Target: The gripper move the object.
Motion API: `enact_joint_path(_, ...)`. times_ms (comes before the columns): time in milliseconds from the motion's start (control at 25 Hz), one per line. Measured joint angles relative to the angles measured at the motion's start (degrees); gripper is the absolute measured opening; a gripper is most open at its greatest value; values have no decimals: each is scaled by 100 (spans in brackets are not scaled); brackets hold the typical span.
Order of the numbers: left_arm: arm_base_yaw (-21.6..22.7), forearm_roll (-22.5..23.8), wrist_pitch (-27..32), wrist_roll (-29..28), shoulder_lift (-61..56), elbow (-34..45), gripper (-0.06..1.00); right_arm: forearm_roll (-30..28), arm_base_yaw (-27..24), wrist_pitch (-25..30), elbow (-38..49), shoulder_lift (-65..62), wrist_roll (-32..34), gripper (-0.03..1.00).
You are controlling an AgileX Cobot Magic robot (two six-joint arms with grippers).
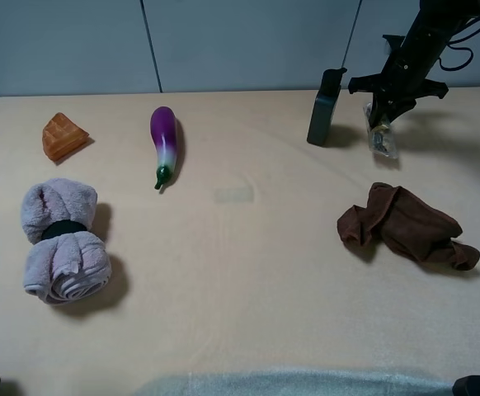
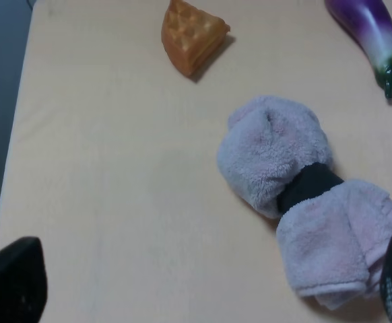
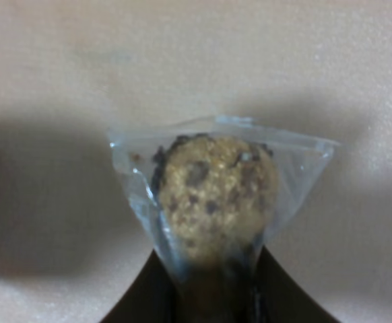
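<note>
My right gripper (image 1: 381,125) is shut on a clear plastic bag holding a cookie (image 3: 213,192), and holds it at the far right of the table, just above the surface; the bagged cookie (image 1: 382,136) hangs below the fingers next to a dark upright box (image 1: 325,107). In the right wrist view the fingertips (image 3: 155,289) pinch the bag's lower end. My left gripper (image 2: 203,296) is open and empty, its fingers at the edges of the left wrist view, hovering near a rolled lilac towel (image 2: 304,208).
A rolled lilac towel (image 1: 63,241) with a black band lies at the left. A waffle wedge (image 1: 63,136), an eggplant (image 1: 165,142) and a crumpled brown cloth (image 1: 407,226) lie on the beige table (image 1: 240,272).
</note>
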Motion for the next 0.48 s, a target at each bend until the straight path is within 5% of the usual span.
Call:
enact_joint_path(120, 0, 0, 0, 0, 0, 0, 99, 0, 0, -14, 0, 0, 0, 16)
enact_joint_path(360, 0, 0, 0, 0, 0, 0, 99, -94, 0, -102, 0, 0, -40, 58)
enact_joint_path(480, 0, 0, 0, 0, 0, 0, 99, -176, 0, -128, 0, 0, -44, 67)
